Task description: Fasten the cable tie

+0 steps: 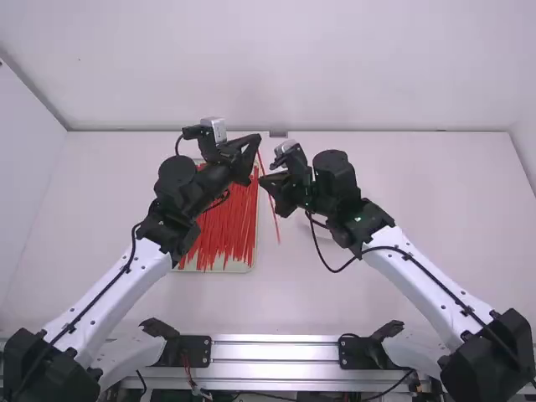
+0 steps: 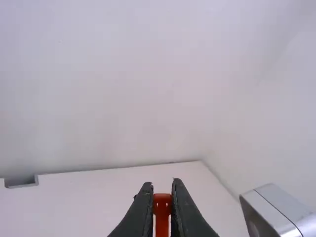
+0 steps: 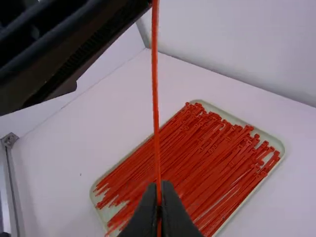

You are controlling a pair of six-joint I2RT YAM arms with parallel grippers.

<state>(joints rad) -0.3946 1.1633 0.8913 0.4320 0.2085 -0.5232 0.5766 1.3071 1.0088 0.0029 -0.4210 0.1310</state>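
while the left gripper [image 2: 160,190] is pinching one end of a red cable tie [image 2: 162,211], the right gripper [image 3: 159,190] is clamping the same strap farther along — both are holding it straight, raised beside the tray [image 3: 278,141] of loose ties [image 3: 212,158].

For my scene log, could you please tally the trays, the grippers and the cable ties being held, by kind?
Pale green rectangular tray: 1
Long red plastic cable tie, held: 1
Black two-finger left gripper and right gripper: 2
Total: 4, leaving out the tray's uncountable loose ties
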